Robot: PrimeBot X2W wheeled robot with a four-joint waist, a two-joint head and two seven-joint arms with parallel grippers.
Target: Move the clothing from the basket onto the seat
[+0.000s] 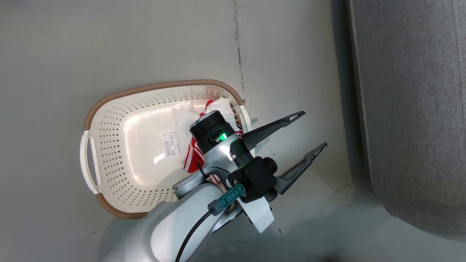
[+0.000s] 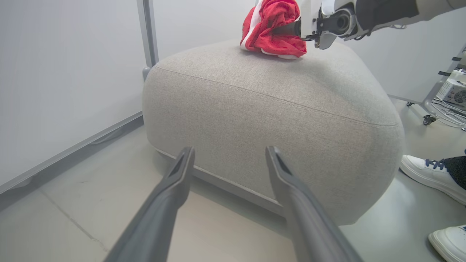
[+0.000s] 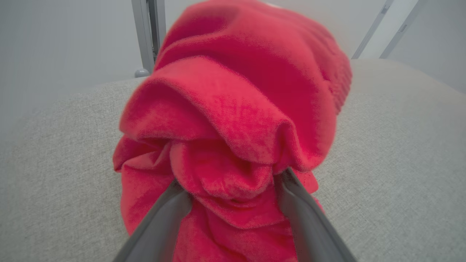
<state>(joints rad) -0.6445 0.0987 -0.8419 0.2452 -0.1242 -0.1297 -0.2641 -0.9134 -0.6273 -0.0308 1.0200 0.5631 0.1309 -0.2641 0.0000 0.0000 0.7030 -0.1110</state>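
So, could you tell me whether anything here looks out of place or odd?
Nothing is spilled or damaged. The red garment lies bunched on the seat, another garment is in the basket. Only a person's white shoes close beside the seat stand out: unexpected in the work area.

A: Floor?
B: Smooth grey floor (image 1: 109, 47), with a dark seam (image 1: 238, 54) running across it.
A: Walls?
B: Pale partition panels (image 2: 65, 72), metal post (image 2: 147, 32) between them. Caster (image 2: 429, 119) and loose cables (image 2: 451, 116) at the right, and someone's white sneakers (image 2: 429, 174) nearby.
A: Light?
B: Even and soft.
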